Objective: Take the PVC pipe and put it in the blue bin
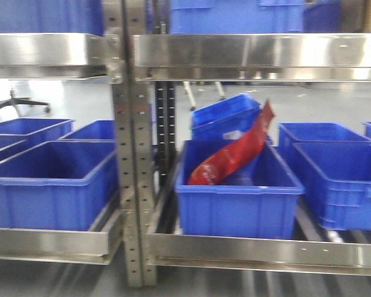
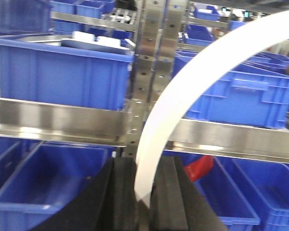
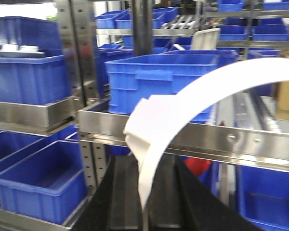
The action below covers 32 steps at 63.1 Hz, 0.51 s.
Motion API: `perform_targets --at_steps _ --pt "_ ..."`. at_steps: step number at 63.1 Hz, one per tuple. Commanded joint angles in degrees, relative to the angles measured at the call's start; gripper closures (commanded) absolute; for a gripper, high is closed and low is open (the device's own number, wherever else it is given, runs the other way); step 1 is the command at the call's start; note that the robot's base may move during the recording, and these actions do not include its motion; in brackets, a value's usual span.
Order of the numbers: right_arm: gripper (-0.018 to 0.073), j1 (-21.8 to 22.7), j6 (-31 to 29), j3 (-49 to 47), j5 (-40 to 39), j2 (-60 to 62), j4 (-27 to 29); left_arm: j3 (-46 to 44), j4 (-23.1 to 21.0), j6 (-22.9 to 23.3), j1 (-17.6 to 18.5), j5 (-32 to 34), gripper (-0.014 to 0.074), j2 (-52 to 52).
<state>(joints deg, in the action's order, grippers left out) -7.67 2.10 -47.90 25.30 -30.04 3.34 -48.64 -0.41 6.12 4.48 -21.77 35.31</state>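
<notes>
PVC pipe (image 2: 169, 106) clamped in L end effector (image 2: 144, 168), R end effector (image 3: 144, 166) too, shelf rail (image 2: 58, 120) ahead

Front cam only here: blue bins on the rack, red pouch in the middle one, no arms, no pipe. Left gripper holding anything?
Observer: Yes. The left gripper is shut on a white curved PVC pipe that arcs up to the right.
Operator: Right one?
Observer: The right gripper also clamps a white arc, with a wider part just above the fingers. Cannot tell whether it is the same pipe.
Operator: Upper-shelf bins are cut off for me. Contents?
Observer: The upper bin left of the post has pale flat items at its rim; what they are is unclear.
</notes>
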Motion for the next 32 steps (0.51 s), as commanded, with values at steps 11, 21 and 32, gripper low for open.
perform_targets --at_steps 11,21,32 --pt "0.0727 0.01 -0.27 -0.07 -1.38 -0.03 -0.09 -0.04 -0.34 0.11 -0.13 1.71 0.0708 -0.12" --pt "0.0727 0.01 -0.27 -0.07 -1.38 -0.03 -0.09 -0.04 -0.34 0.11 -0.13 1.71 0.0708 -0.12" --pt "0.0727 0.01 -0.27 -0.07 -1.38 -0.03 -0.09 -0.04 -0.34 0.11 -0.13 1.69 0.0708 -0.22"
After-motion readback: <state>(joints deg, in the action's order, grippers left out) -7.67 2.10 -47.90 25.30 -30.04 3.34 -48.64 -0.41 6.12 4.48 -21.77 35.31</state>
